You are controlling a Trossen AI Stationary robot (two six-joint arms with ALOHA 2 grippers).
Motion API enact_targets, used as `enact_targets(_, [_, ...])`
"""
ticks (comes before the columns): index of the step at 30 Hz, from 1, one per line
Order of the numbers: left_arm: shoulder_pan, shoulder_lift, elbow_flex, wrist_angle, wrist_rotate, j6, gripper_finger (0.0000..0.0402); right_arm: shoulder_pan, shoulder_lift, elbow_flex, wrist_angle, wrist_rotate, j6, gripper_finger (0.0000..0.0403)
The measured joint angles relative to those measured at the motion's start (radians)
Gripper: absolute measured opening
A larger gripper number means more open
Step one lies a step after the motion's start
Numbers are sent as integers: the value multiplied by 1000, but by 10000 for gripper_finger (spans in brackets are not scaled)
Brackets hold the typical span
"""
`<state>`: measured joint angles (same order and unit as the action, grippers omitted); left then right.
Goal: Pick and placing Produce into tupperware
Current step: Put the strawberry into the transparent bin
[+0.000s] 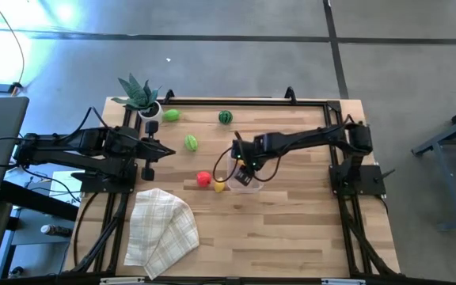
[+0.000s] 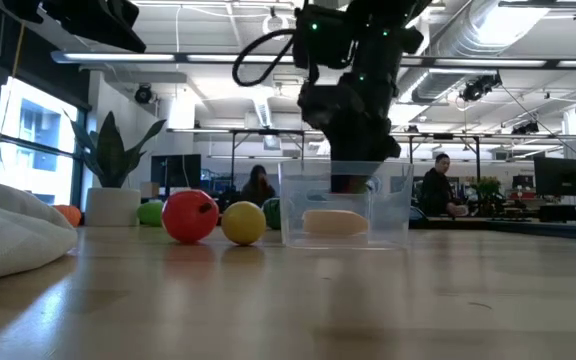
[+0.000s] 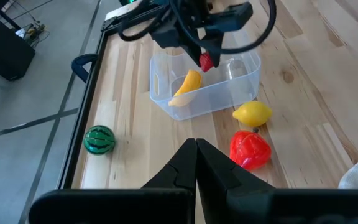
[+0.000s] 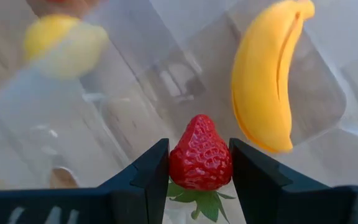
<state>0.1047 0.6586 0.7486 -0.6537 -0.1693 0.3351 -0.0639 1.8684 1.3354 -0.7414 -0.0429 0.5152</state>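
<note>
A wide workshop with desks and two seated people lies behind the wooden table [image 1: 291, 229]. One clear tupperware [image 3: 229, 93] sits near the table's middle with one yellow banana [image 3: 186, 87] inside. Outside it lie one yellow lemon [image 3: 252, 114] and one red pepper [image 3: 250, 149] at the tub's nine o'clock, plus two light green pieces [image 1: 191, 142] and one dark green melon [image 1: 226, 117] toward eleven o'clock. The right gripper [image 4: 199, 165] hangs over the tub, fingers [image 4: 148, 174] clamped on one red strawberry [image 4: 200, 154]. The left gripper [image 3: 196, 168] waits at nine o'clock, fingers together, empty.
</note>
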Motion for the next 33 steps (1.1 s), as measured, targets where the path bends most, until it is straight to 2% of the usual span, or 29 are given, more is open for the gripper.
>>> enact_targets(12, [0, 0, 0, 0, 0, 0, 1, 1, 74, -10, 37, -3, 0, 142])
enact_targets(33, [0, 0, 0, 0, 0, 0, 1, 12, 97, -11, 41, 20, 11, 151])
